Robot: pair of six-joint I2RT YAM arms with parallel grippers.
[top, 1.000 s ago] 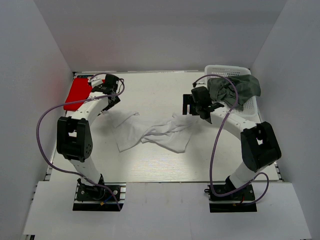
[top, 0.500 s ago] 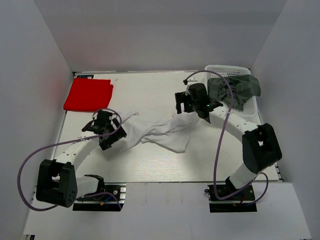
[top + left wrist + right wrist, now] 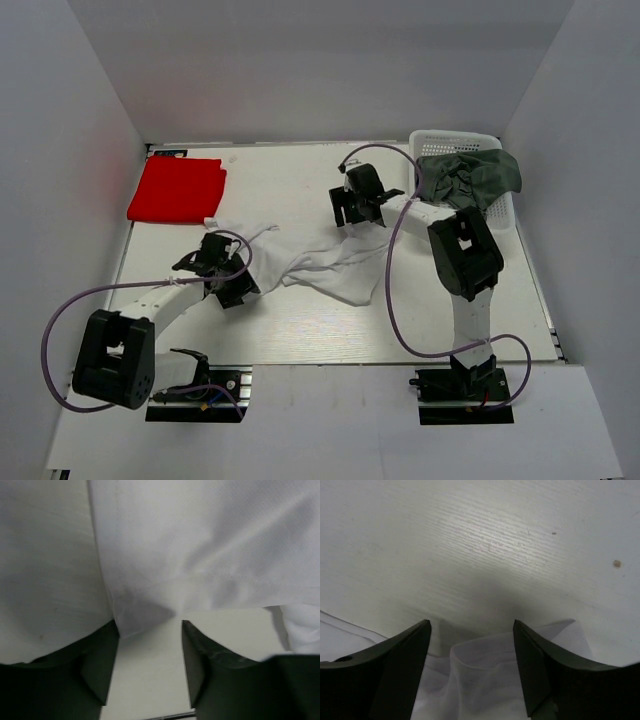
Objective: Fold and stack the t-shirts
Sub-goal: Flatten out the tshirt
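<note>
The white t-shirt (image 3: 318,266) lies crumpled mid-table. My left gripper (image 3: 229,287) is low at its near left corner; in the left wrist view that gripper (image 3: 150,625) is open, the white t-shirt's (image 3: 200,545) corner just reaching between the fingertips. My right gripper (image 3: 350,214) is at the shirt's far right edge; the right wrist view shows that gripper (image 3: 471,625) open, straddling a raised fold of the white t-shirt (image 3: 485,680). A folded red t-shirt (image 3: 178,188) lies flat at the far left. The dark grey-green t-shirt (image 3: 472,178) is heaped in the basket.
The white lattice basket (image 3: 452,140) stands at the far right corner of the table (image 3: 300,180). White walls enclose the table on the left, back and right. Purple cables loop from both arms.
My left arm swung from beside the red t-shirt down to the white t-shirt's left corner. The right gripper moved left from the basket to the shirt's far edge. Both jaws have narrowed, the left more.
</note>
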